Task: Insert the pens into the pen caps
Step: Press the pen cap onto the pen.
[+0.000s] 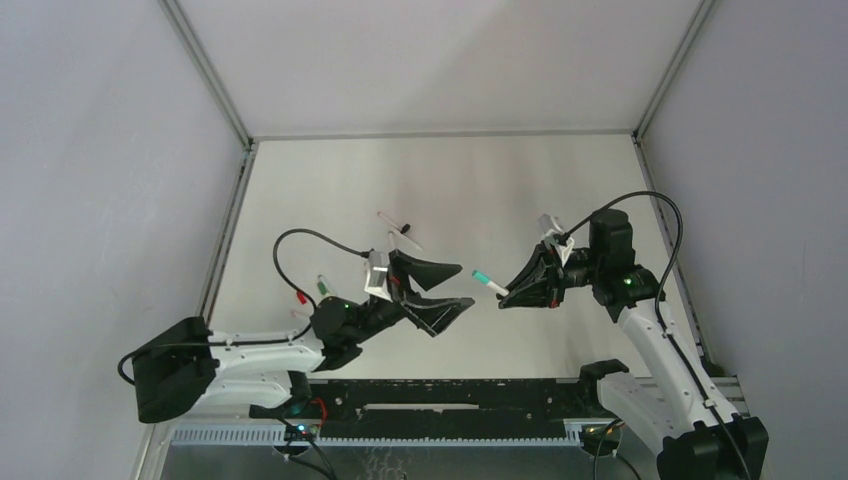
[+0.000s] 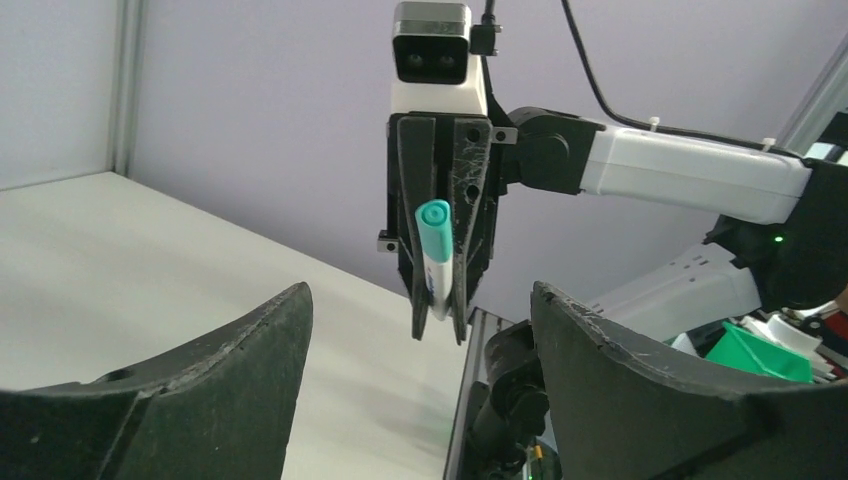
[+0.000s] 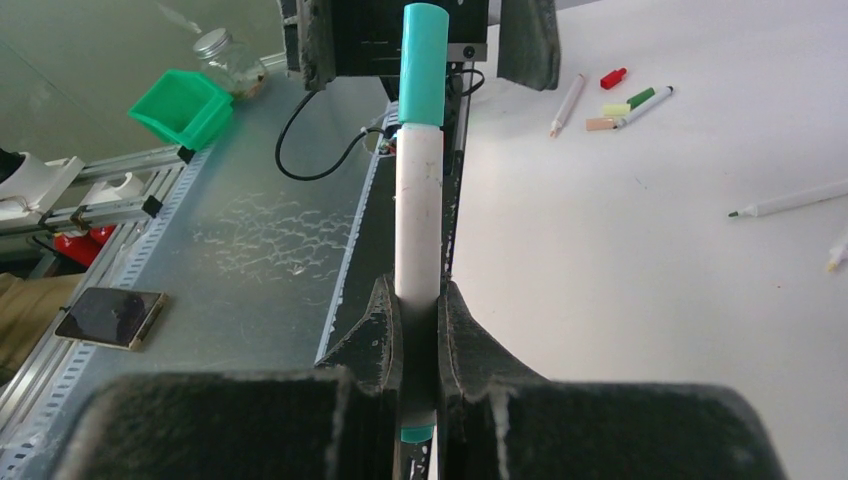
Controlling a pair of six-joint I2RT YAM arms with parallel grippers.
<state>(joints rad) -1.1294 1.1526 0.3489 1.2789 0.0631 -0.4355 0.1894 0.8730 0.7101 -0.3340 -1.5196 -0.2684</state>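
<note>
Pen (image 3: 418, 220), one, pinched by right gripper (image 1: 504, 294), left gripper (image 1: 465, 287) spread, several loose caps (image 3: 615, 109)

Left claw (image 1: 466, 286) wide (right claw (image 1: 507, 294) pinched)

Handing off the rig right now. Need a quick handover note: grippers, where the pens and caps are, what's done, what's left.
Left gripper: jaws open, empty, facing the right one.
Right gripper: jaws shut on the teal pen, held off the table.
Done: the teal cap sits on that pen's end.
Left: put the teal pen down. The loose pens, the red cap and the yellow-green cap lie on the table, not yet joined.
</note>
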